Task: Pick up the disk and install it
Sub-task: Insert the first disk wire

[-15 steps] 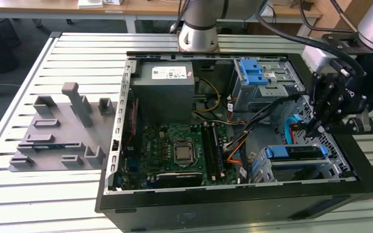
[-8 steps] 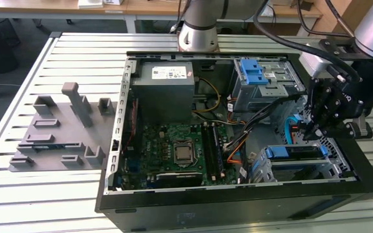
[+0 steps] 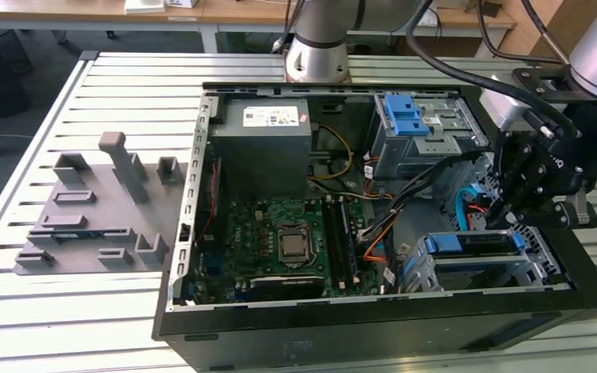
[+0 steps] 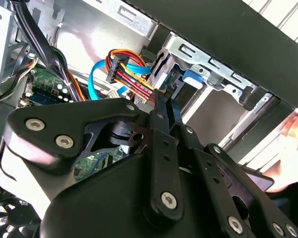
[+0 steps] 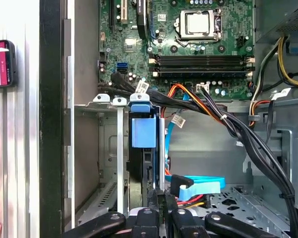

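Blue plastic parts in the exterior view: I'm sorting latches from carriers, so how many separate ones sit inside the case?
2: one latch on the upper drive cage beside the power supply, one blue frame at the lower bay under the gripper. Cables may hide more.

Bright blue disk [image 5: 143,130] frame — green motherboard [image 3: 283,237], black gripper [image 3: 532,183].
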`<state>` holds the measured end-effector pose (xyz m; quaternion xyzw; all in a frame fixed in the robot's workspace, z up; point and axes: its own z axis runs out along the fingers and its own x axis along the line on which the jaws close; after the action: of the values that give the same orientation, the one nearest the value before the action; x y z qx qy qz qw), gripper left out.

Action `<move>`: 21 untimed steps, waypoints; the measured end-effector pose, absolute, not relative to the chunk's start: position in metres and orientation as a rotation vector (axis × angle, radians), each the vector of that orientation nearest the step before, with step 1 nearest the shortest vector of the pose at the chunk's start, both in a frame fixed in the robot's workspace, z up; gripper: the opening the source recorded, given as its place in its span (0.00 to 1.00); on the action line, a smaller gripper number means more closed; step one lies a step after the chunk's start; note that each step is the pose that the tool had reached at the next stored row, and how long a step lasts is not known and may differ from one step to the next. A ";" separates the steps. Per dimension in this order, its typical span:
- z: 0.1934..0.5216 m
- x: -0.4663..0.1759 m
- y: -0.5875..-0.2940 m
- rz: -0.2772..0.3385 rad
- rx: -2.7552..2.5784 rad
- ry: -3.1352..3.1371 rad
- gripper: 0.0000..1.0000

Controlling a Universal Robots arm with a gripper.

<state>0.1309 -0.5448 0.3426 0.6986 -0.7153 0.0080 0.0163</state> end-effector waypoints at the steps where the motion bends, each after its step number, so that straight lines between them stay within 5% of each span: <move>1: 0.343 0.131 -0.545 0.025 2.172 -2.224 0.17; 21: 0.336 0.129 -0.551 0.021 2.160 -2.239 0.17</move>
<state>0.1288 -0.5511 0.3358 0.6941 -0.7197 0.0067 0.0152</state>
